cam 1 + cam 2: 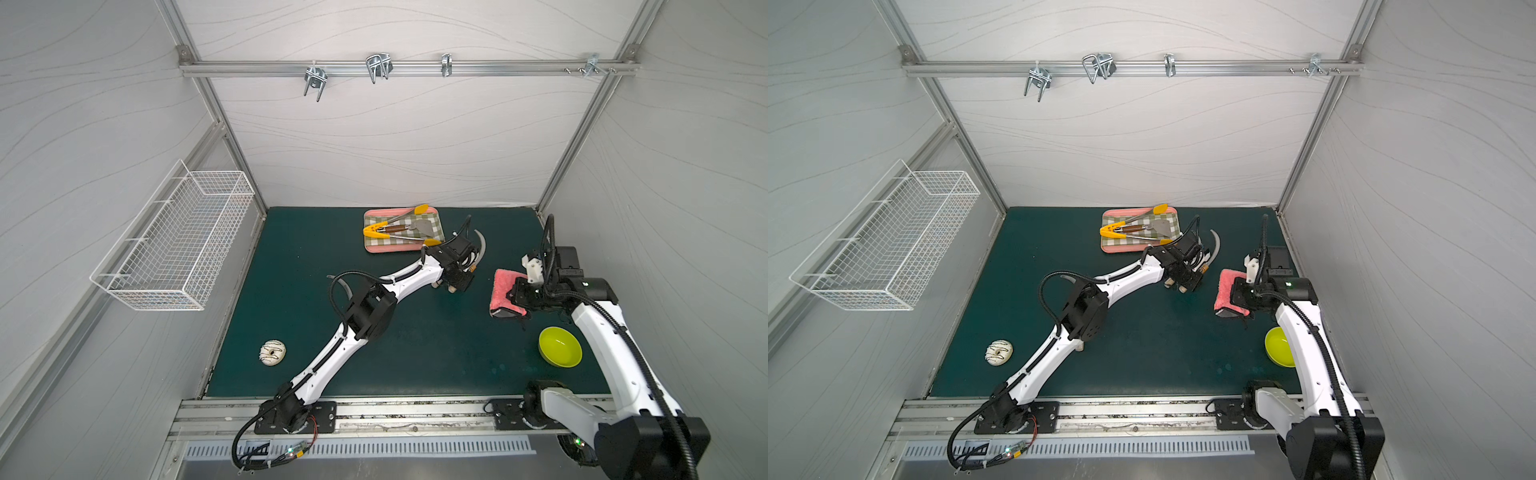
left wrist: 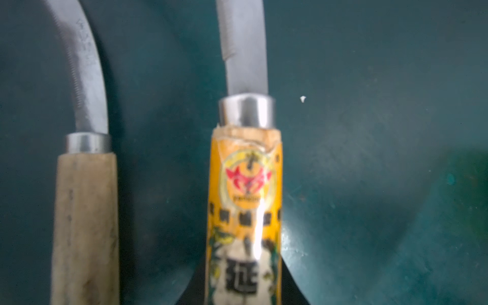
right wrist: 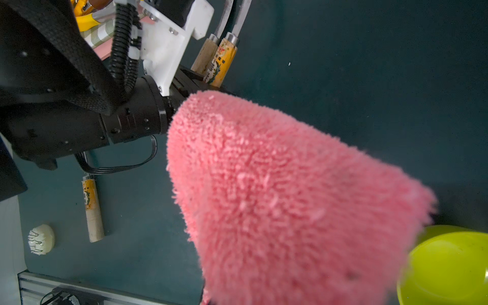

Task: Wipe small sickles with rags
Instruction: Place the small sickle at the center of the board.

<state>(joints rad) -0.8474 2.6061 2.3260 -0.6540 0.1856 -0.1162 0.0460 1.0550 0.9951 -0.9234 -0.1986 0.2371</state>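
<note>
The pink-rimmed checked tray (image 1: 386,249) sits at the far side of the green mat (image 1: 415,353) and holds two things: yellow-tipped metal tongs (image 1: 374,230), lying spread open, and a brown-handled spatula (image 1: 405,227) between the tong arms. Just beside the tray's right near corner, two small sickles lie side by side with their curved blades pointing away from the robot. One is the labelled sickle (image 2: 244,184) with an orange printed band, the other the plain-handled sickle (image 2: 84,211). The left gripper (image 2: 243,290) is closed on the labelled sickle's handle, a dark jaw tight on each side of it, while the plain one lies free alongside. A third sickle (image 3: 92,208), also orange-banded, lies nearer the robot than the tray, partly hidden under the left arm's elbow. To the right of the tray, beyond the sickle pair, the right gripper (image 1: 511,297) is clamped on the pink rag (image 1: 503,291), fuzzy side up and dark backing at its near edge; whether it touches the mat cannot be told. Well apart from the tray, right and nearer the robot, a lime-green bowl (image 1: 561,361) shows only its bare inside. A white iced doughnut (image 1: 273,352) lies well to the tray's left and nearer. A white wire basket (image 1: 166,266) hangs on the wall left of the tray.
</note>
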